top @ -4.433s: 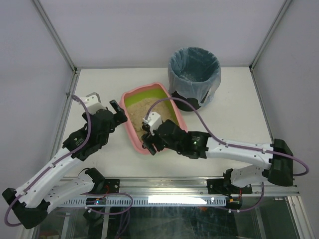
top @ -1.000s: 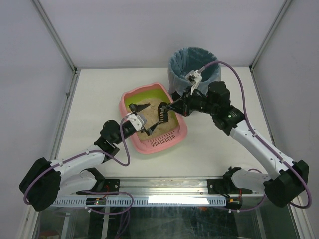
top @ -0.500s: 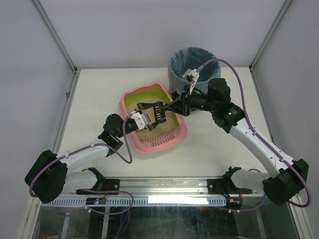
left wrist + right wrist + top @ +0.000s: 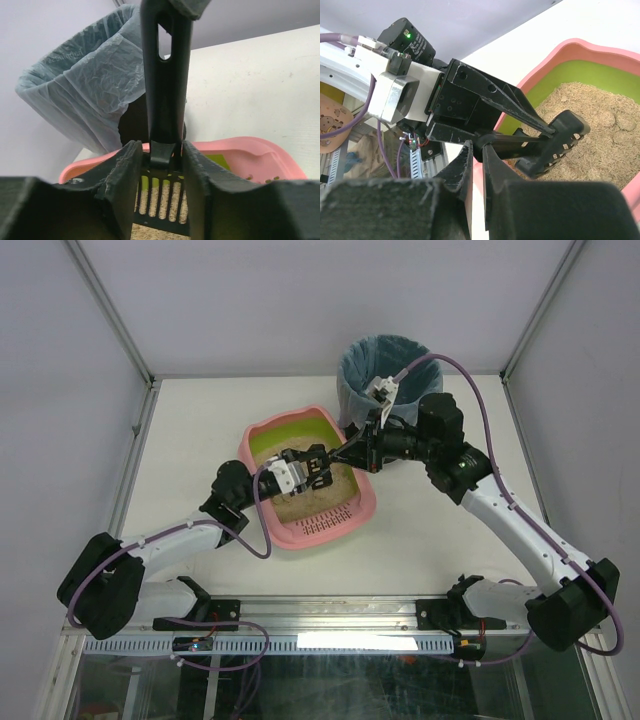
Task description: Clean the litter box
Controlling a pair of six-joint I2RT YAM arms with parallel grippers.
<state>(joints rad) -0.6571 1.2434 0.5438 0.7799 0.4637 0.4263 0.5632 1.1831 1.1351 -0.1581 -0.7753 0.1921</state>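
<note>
Pink-rimmed, your litter box [image 4: 326,528] lies mid-table at seven o'clock from the blue-bagged bin [image 4: 352,390], and over its sand the scoop [image 4: 165,75] looks poised for a handover: right gripper [image 4: 477,150] clamped on the handle's end, left gripper [image 4: 162,152] straddling its neck, though you can't tell whether it grips.

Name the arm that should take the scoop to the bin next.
Right, probably: the right gripper pinches the handle end of the scoop and its arm is beside the bin; the left gripper crowds the slotted head.
</note>
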